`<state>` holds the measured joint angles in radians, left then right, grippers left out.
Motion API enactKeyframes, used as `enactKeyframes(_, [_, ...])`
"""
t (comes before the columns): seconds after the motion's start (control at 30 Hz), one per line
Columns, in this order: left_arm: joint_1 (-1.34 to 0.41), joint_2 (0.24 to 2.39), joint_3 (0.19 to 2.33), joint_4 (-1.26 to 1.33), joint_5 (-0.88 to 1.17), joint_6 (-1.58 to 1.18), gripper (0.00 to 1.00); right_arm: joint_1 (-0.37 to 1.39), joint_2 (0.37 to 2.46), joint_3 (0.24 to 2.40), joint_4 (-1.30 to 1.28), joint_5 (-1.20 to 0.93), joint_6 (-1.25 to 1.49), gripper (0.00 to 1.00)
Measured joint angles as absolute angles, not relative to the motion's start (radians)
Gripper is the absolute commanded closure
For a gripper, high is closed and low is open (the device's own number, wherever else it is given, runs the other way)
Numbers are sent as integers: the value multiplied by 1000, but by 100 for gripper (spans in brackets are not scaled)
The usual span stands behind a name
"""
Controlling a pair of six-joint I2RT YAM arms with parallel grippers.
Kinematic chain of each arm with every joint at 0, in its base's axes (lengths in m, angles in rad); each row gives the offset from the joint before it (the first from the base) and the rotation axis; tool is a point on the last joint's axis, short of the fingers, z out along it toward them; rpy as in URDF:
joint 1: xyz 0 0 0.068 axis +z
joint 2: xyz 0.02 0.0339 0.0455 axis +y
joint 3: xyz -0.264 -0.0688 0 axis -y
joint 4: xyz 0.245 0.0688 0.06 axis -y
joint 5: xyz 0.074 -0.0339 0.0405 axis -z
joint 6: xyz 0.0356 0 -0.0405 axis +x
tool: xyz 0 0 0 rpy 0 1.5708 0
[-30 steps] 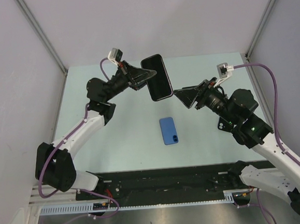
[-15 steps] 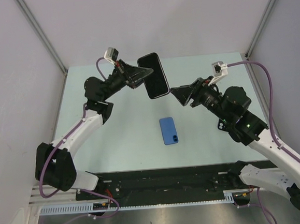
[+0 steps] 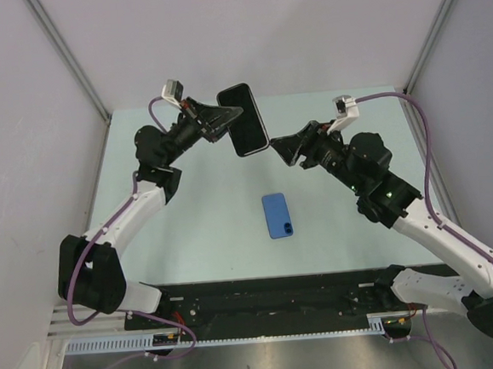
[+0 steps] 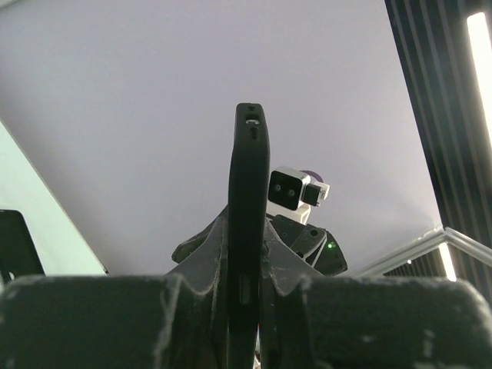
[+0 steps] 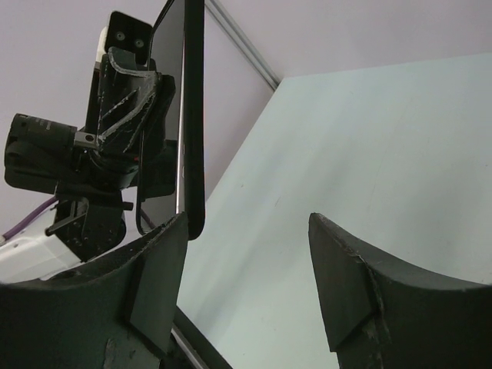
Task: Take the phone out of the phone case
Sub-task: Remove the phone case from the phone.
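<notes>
Above the far half of the worktop (image 3: 217,238), the left end effector (image 3: 231,117) is clenched on the phone case (image 4: 247,154) with the phone (image 3: 243,119) seated in it. It holds them clear of the surface, black screen turned up toward the overhead camera. From the left wrist we see the pair edge-on, with a finger pressed to each broad face. The right end effector (image 5: 247,231) is released, its fingers (image 5: 154,284) spread wide. It sits just beside the near right corner of the case and is not touching it, as far as we can tell (the right wrist view shows that corner just above one fingertip, outside the gap). We judge the step in hand to be bringing the right end effector onto the free end so it can take over the hold from the left one. To do it well, we would line the open gap up with the thin edge before closing, since the case now lies off to one side of it. We would aim to close on both faces near the corner. The left hold spans both faces too, and would ease once the right one has closed. A blue-backed phone (image 3: 276,215) lies flat on the worktop below, well apart, and plays no part.
</notes>
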<state>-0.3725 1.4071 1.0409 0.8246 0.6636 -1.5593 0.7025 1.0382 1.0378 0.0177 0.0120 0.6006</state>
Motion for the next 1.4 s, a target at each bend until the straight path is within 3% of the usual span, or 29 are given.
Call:
enactKeyframes(0.97, [-345,1407,1028,797,601,-1520,100,648,1150,1042,93,-66,639,32])
enactKeyframes(1.4, [-348,1407,1026,833,653,-1530,100,629,1213,1013,221,-248,712,30])
